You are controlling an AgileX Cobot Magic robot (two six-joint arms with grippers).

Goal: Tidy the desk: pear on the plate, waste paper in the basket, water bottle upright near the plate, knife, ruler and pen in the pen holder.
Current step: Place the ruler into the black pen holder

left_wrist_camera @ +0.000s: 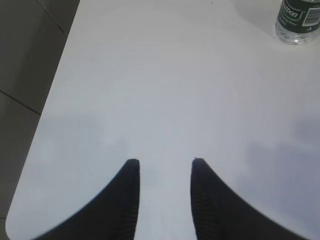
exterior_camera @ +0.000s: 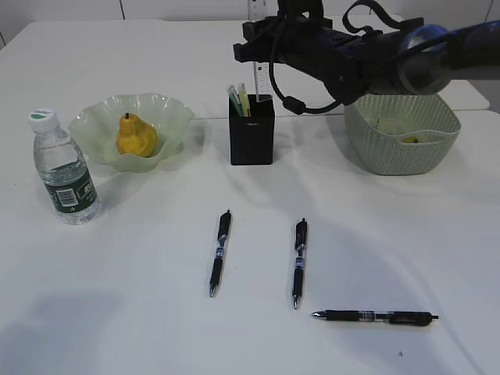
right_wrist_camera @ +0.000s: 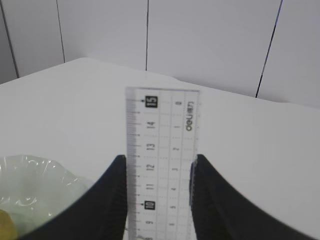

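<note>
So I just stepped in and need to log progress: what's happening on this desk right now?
The right gripper holds a clear ruler between its fingers, above the black pen holder. The left gripper is open and empty over bare table. The pear sits on the green plate, and the water bottle stands upright beside it. Three pens lie on the table. The basket stands at the right.
</note>
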